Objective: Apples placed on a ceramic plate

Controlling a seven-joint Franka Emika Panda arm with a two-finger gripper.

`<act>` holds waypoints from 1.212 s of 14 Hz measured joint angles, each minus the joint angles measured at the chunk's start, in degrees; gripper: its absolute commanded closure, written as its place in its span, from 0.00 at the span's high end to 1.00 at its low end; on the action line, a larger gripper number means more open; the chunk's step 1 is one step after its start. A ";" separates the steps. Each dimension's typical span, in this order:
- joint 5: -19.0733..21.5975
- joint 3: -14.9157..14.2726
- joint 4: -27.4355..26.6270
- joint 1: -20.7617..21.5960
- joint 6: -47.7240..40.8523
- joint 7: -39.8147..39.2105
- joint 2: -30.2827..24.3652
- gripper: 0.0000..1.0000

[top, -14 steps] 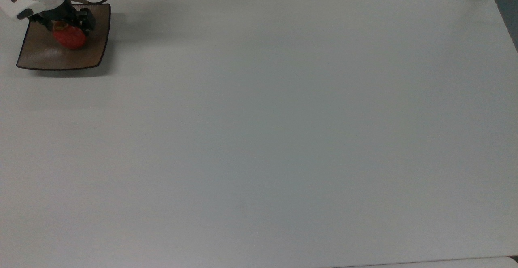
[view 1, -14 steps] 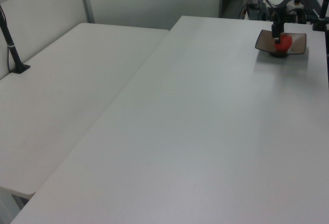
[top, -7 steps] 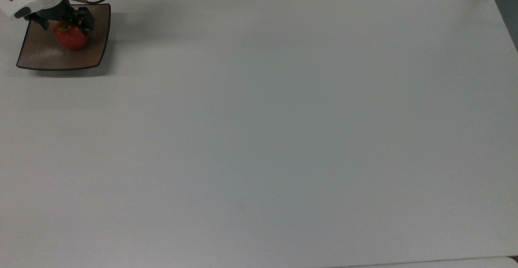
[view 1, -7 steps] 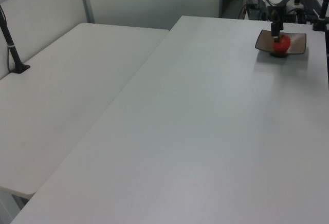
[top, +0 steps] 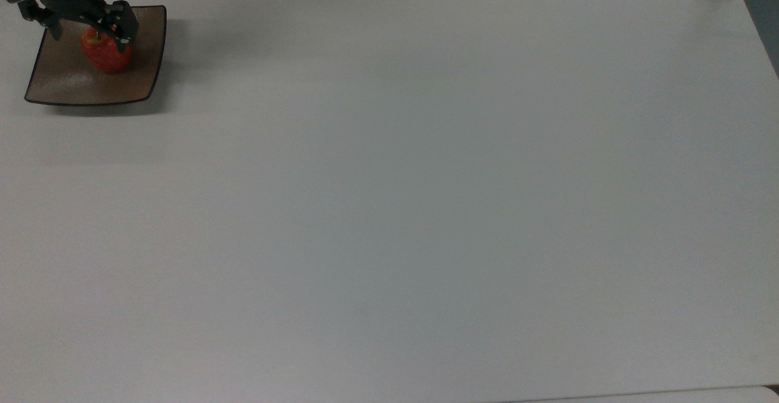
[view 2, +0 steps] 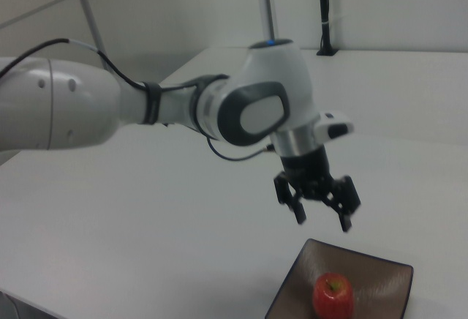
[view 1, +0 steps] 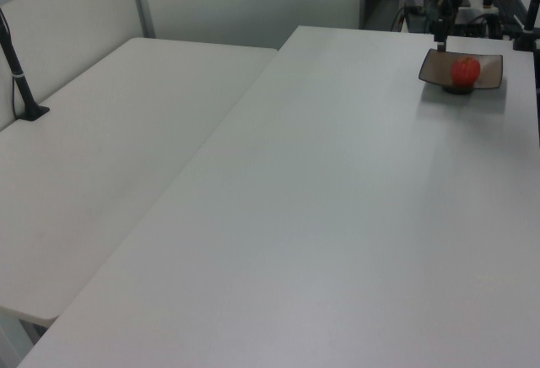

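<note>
Top view: apple (top: 107, 55) is set on the plate (top: 67, 83), desk (top: 426, 178) far-left corner.

Left view: apple (view 1: 465, 71) is seated mid-plate (view 1: 489, 68).

Right view: hand (view 2: 319, 215) is spread wide, empty, above the apple (view 2: 333, 296). Placement is judged done; only retreat is called for.

Apple (view 2: 333, 295) on plate (view 2: 387, 275); hand (view 2: 322, 218) above, apart

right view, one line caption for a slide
Open hand above the apple resting on the plate.
</note>
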 measured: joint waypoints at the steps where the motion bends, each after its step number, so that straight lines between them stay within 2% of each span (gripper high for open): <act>1: 0.62 1.13 0.24 1.06 0.00 2.49 -1.43 1.00; 5: 4.98 6.91 0.31 2.70 -6.16 9.25 -6.36 1.00; 8: 9.04 14.17 1.18 3.19 -13.66 14.30 -11.25 1.00; 11: 10.16 18.63 1.49 5.33 -15.68 21.02 -12.98 1.00; 14: 10.36 20.75 1.40 7.72 -15.68 24.64 -12.63 1.00; 17: 10.36 21.22 0.81 9.87 -14.01 24.82 -11.39 1.00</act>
